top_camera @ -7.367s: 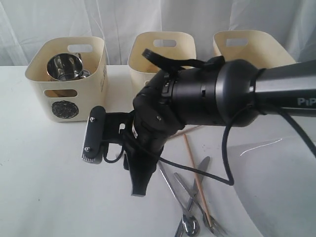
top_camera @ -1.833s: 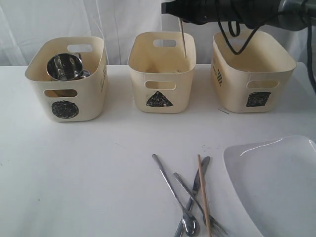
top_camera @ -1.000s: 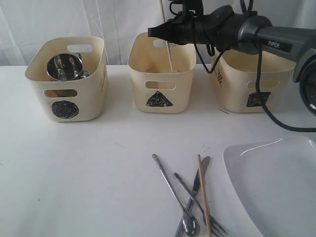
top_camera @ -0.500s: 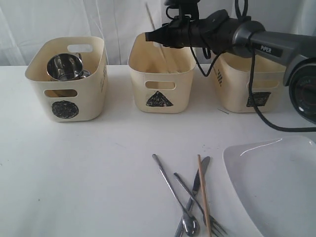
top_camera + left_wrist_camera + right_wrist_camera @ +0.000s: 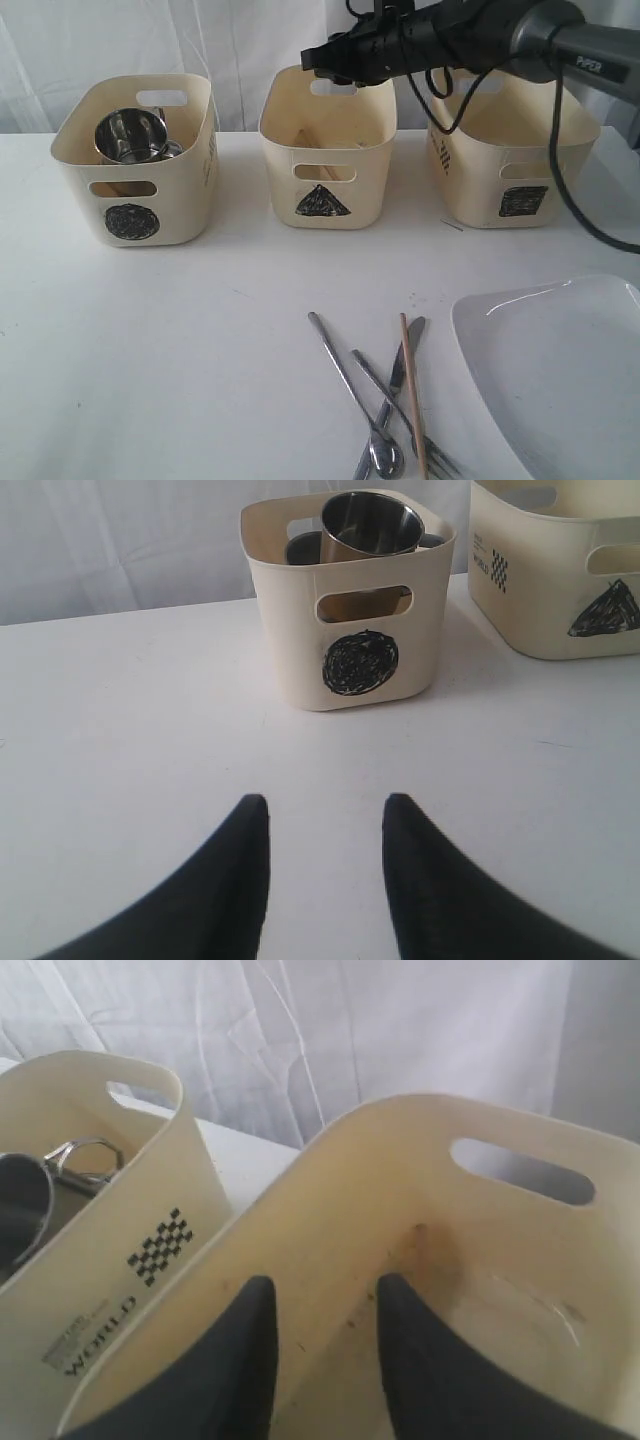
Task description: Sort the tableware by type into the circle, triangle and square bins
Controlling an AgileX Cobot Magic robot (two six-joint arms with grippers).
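On the left, the circle bin (image 5: 135, 190) holds a steel mug (image 5: 128, 135), with more steel behind it that we cannot make out clearly. Our left hand (image 5: 325, 800) hovers low over the desk (image 5: 200, 330) in front of that bin, its fingers parted and nothing between them.

In the middle, the right hand (image 5: 318, 1285) hangs over the triangle bin (image 5: 280, 190), fingers apart and empty. One chopstick (image 5: 308, 137) lies inside the bin, so we judge that the cutlery step is in hand, with a drop just made.

The square bin (image 5: 480, 190) to the right looks empty from here.

At the near edge the spoon (image 5: 340, 365), knife (image 5: 415, 330), fork (image 5: 372, 372) and second chopstick (image 5: 412, 400) lie crossed in a heap, with the plate (image 5: 560, 370) just beside them.

Next we probably bring the right hand back down to the heap. The chopstick lies on top, so it looks the easiest pick, if we pinch it without dragging the steel pieces.
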